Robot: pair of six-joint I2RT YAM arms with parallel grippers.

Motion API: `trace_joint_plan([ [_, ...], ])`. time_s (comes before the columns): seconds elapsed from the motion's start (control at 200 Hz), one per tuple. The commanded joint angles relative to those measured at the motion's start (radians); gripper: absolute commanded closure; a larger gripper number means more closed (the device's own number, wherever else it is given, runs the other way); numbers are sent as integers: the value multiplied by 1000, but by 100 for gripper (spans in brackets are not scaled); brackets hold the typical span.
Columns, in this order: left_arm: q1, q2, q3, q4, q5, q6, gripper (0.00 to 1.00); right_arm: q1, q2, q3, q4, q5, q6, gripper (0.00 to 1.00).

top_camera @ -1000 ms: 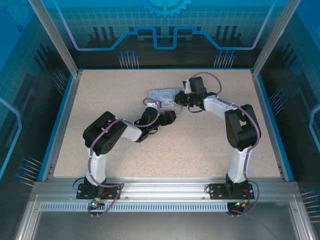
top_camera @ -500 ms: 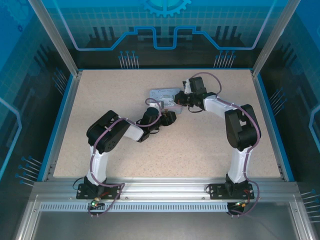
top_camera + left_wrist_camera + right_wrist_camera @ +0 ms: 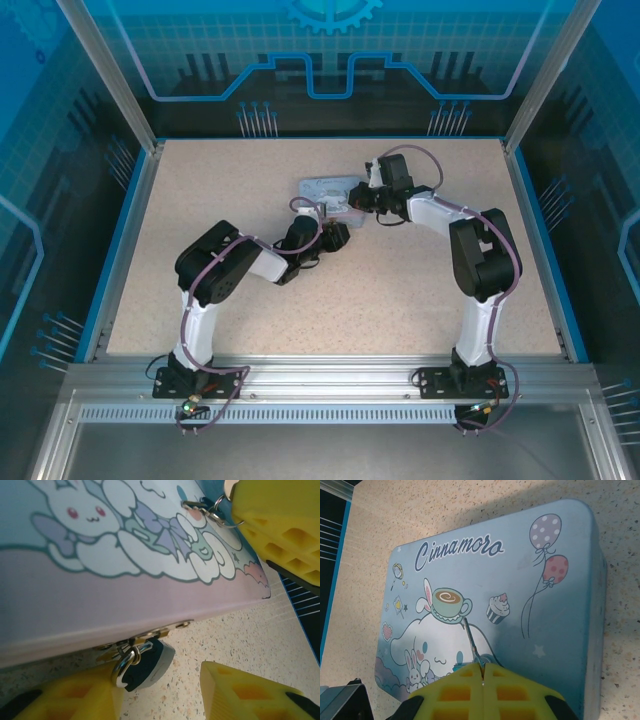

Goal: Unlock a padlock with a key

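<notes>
Judging by how things lie, the unlocking is barely under way: the key is in hand and the lock is being framed, but key and keyhole have not met. The padlock [image 3: 149, 666] hangs from the hasp [image 3: 150, 634] on the tin's [image 3: 125, 595] front wall, at six o'clock in the left wrist view, its shackle apparently shut through the hasp and its body just above the table [image 3: 225, 635]. The left gripper [image 3: 160, 696] straddles it with jaws apart: the finger at eight o'clock looks to be touching the shackle, while the one at four o'clock stands clear of the body, so nothing is clamped yet. The right gripper [image 3: 482, 676] has its pads pressed together on the key [image 3: 472, 642], a thin metal sliver running from the fingertips toward twelve o'clock over the printed lid [image 3: 520, 570]. In the left wrist view the key sits at one o'clock, well apart from the padlock. What seems to be left: steady the lock body, bring the key down to the keyhole, insert, turn, and free the shackle. In the overhead view the tin [image 3: 325, 187] lies toward twelve o'clock on the table, between the two wrists. Its lid is down and fastened, so whatever it holds cannot be told.
</notes>
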Motion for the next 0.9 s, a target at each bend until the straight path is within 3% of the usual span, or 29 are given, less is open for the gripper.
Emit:
trace_joint_plan([
  [0.0, -9, 13, -5, 65, -19, -27, 56, -8, 12, -32, -58, 4, 6, 99],
  [0.89, -10, -12, -8, 31, -24, -48, 93, -8, -7, -40, -34, -3, 6, 99],
])
